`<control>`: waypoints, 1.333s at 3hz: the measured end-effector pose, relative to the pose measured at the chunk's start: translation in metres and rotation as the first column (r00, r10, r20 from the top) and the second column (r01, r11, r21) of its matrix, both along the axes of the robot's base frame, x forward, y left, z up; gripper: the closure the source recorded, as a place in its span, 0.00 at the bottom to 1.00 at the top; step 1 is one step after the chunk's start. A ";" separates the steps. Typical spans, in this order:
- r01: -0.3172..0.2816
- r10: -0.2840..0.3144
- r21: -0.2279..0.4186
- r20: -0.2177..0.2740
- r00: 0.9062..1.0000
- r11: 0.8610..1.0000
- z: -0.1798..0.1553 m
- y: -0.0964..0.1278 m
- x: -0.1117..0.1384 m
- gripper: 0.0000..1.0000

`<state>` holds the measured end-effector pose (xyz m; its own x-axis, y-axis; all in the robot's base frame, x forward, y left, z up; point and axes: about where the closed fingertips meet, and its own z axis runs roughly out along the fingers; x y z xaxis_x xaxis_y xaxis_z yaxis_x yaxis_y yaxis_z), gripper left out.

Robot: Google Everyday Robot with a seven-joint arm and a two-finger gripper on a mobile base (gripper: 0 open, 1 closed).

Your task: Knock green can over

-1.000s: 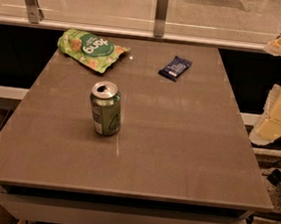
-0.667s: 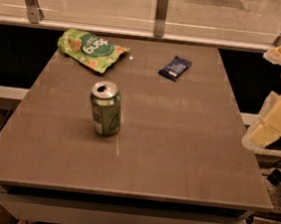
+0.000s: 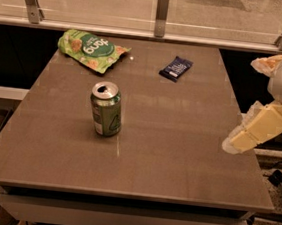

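One green can (image 3: 106, 109), one green snack bag (image 3: 90, 50), one dark packet (image 3: 176, 68), one gripper (image 3: 257, 128).
Can upright, left of centre on brown tabletop (image 3: 177, 148); gripper at table's right edge, well apart, open. Glass railing (image 3: 162, 6) behind.

Glossy metal green can (image 3: 106, 110) on smooth table (image 3: 178, 143); matt plastic claw (image 3: 238, 141) at right edge.

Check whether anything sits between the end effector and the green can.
Nothing visible: the end effector hangs at the right edge, bare tabletop between it and the upright can. The bag and packet lie farther back.
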<state>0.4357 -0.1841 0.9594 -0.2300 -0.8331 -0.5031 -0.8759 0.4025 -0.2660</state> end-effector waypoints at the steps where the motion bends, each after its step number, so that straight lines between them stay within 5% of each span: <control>1: -0.045 0.042 0.099 0.027 0.999 0.994 -0.011 0.013 0.010 0.00; 2: -0.102 0.090 0.216 0.065 0.994 0.971 -0.021 0.028 0.021 0.00; 4: -0.112 0.098 0.223 0.072 0.993 0.968 -0.017 0.032 0.020 0.00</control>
<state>0.4557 -0.1521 0.9427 -0.1109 -0.7136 -0.6918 -0.9015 0.3652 -0.2321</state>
